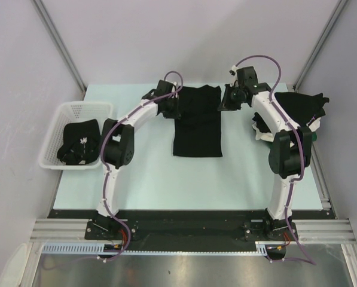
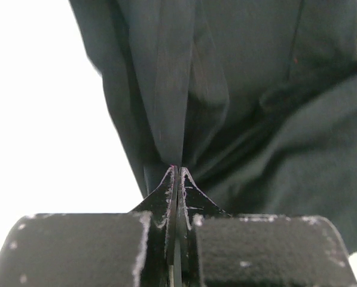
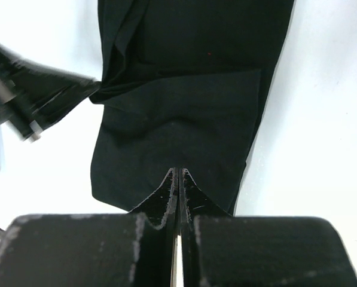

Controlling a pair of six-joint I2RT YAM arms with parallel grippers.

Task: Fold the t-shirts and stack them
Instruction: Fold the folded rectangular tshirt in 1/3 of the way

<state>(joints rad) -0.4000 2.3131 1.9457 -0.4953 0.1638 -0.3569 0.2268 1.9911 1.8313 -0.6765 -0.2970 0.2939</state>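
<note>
A black t-shirt [image 1: 196,128] lies lengthwise in the middle of the table, folded into a compact rectangle. My left gripper [image 1: 169,109] is at its far left edge, shut on a pinch of the cloth. In the left wrist view that fold of the t-shirt [image 2: 256,89] rises straight from the shut tips [image 2: 176,168]. My right gripper [image 1: 225,103] hovers at the far right edge, shut. In the right wrist view its tips [image 3: 178,171] stand over the flat shirt [image 3: 184,119] with no cloth gathered between them.
A white mesh basket [image 1: 64,110] at the left edge holds crumpled black shirts [image 1: 79,143]. At the right edge sits a pile of black shirts [image 1: 304,107], with white cloth [image 1: 259,133] and a bit of green [image 1: 316,136] under it. Walls stand close on both sides.
</note>
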